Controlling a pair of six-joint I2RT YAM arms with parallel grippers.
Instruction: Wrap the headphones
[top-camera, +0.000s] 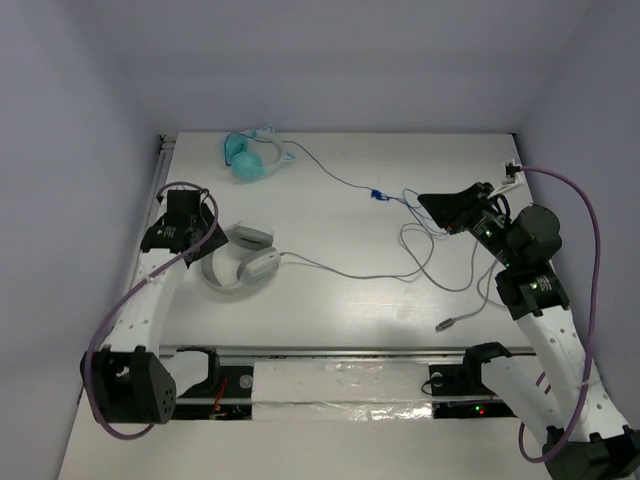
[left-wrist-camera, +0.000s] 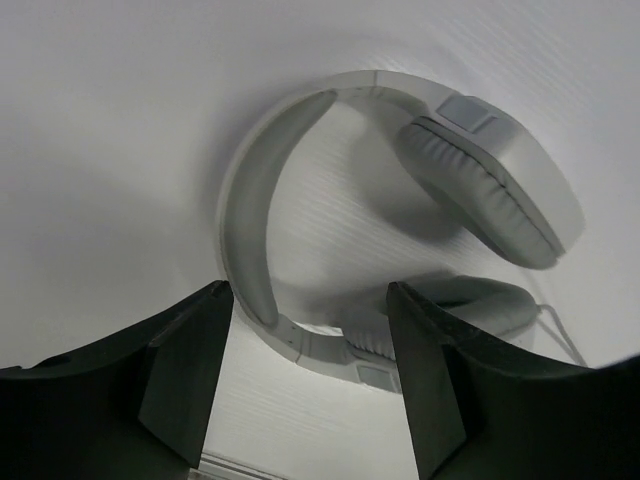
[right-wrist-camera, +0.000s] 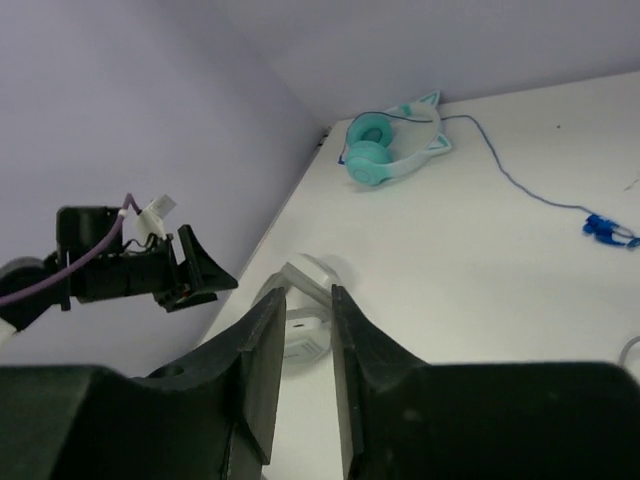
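Observation:
The white headphones lie flat at the table's left, grey ear pads up and the wide headband curving round. Their thin grey cable runs right into loose loops and ends in a plug. My left gripper hovers just above and left of the headphones, open, with nothing between its fingers. My right gripper hangs above the cable loops, its jaws a narrow gap apart and nothing visible in the gap. Far beyond that gap the headphones show.
Smaller teal headphones lie at the back left, and their thin blue cable leads to a blue plug at mid-table. Walls close in the table on the left, back and right. A foil-covered strip runs along the near edge.

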